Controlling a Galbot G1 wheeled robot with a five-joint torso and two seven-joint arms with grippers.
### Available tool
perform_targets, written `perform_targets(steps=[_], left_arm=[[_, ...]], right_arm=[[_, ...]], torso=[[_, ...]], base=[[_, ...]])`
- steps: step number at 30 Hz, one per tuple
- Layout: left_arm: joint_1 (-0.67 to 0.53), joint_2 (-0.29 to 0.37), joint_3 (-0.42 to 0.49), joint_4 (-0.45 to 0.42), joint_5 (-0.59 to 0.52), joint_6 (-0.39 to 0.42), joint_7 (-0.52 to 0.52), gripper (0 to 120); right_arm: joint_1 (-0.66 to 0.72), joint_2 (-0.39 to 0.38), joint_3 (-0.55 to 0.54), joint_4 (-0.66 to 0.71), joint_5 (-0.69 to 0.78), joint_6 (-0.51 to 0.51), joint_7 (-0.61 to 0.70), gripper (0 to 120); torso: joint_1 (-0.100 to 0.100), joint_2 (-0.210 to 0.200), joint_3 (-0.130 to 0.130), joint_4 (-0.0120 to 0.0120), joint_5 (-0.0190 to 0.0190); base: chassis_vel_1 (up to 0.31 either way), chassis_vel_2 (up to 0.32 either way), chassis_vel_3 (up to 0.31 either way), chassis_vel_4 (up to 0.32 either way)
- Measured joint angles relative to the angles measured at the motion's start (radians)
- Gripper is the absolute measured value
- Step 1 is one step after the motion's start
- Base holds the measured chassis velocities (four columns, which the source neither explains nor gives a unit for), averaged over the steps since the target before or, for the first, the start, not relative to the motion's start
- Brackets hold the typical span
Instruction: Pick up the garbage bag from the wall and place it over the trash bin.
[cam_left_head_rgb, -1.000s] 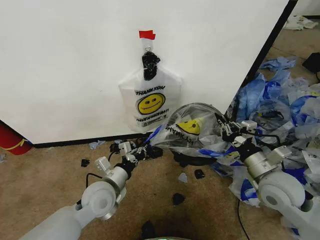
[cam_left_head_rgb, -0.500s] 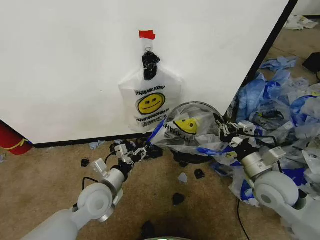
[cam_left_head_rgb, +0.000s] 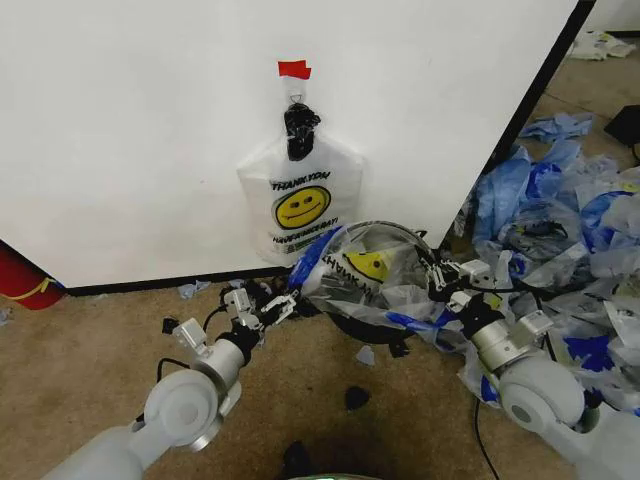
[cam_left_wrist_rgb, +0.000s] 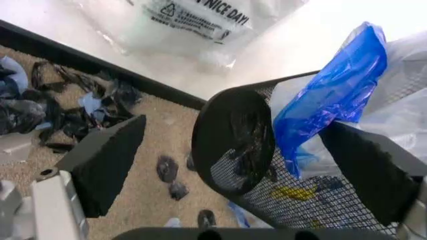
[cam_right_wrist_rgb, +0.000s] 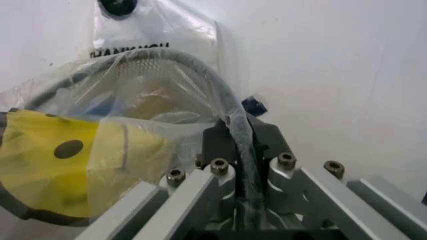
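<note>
Bag (cam_left_head_rgb: 372, 268): the see-through one with the yellow smiley, draped over the bin's mouth, low against the wall. The smiley and its dark lettering sit tilted, lettering running up toward the wall. A blue patch (cam_left_wrist_rgb: 331, 95) hangs over the rim on the robot's left side.
Bin (cam_left_wrist_rgb: 235, 141): black mesh, upright, its round mouth facing up. Its long axis runs roughly up and down, with the solid base below and the mouth on top, between the tools.
Right tool (cam_left_head_rgb: 437, 278): at the bin's right edge, fingers (cam_right_wrist_rgb: 217, 145) pressed together on a twisted strand of the bag's film.
Left tool (cam_left_head_rgb: 268, 303): in the air just left of the bin, fingers (cam_left_wrist_rgb: 107, 162) spread wide, the bin's base between them. Whether either pad touches the mesh is unclear.
Wall bag (cam_left_head_rgb: 300, 205): whiter smiley "THANK YOU" bag, hanging upright from a hook under a red tape tab (cam_left_head_rgb: 294, 69), just behind the bin.
Floor: black scraps (cam_left_head_rgb: 357, 397) on the carpet. A heap of clear-and-blue bags (cam_left_head_rgb: 560, 220) lies to the right.
</note>
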Motion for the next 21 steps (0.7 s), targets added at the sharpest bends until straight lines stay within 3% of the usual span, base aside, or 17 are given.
perform_targets(steps=[12,21], left_arm=[[-0.001,0.003,-0.029,-0.017,-0.040,0.012,-0.002,100],[0.019,0.037,-0.051,-0.037,-0.085,0.069,0.038,100]], right_arm=[[-0.005,0.005,0.001,-0.021,0.000,0.000,-0.015,0],[0.000,-0.005,-0.008,-0.046,-0.013,0.000,-0.019,0]], torso=[[0.000,0.000,0.000,0.0000,0.0000],[0.000,0.000,0.000,0.0000,0.0000]], base=[[0.000,0.000,0.000,0.000],[0.000,0.000,0.000,0.000]])
